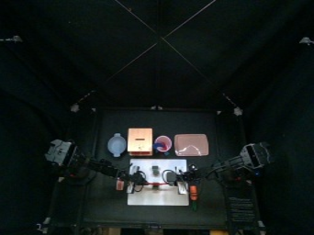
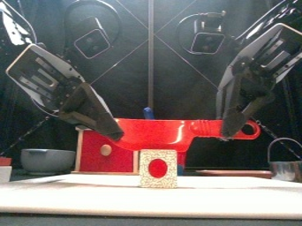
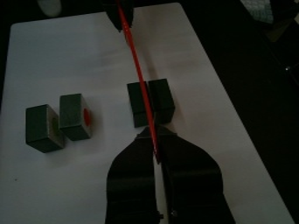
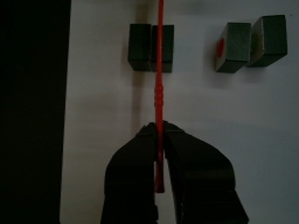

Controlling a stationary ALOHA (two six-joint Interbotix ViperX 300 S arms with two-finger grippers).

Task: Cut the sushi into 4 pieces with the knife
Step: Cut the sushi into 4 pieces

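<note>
Red knife [image 2: 177, 132] held flat across frame middle. Left gripper [image 3: 156, 149] jaws closed tight on one end, right gripper [image 4: 159, 131] jaws on other. Sushi block [image 2: 158, 168] seen just under knife, bottom middle, on white board [image 2: 71, 188]. Two cut pieces [image 3: 47, 127] set apart nearby.

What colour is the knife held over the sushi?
The knife is red; the front view shows it best, broad side on.

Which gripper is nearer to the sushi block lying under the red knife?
Left. The left gripper pinches the knife just beside the sushi block; the right gripper holds the knife's handle end, farther out on the block's other side.
</note>
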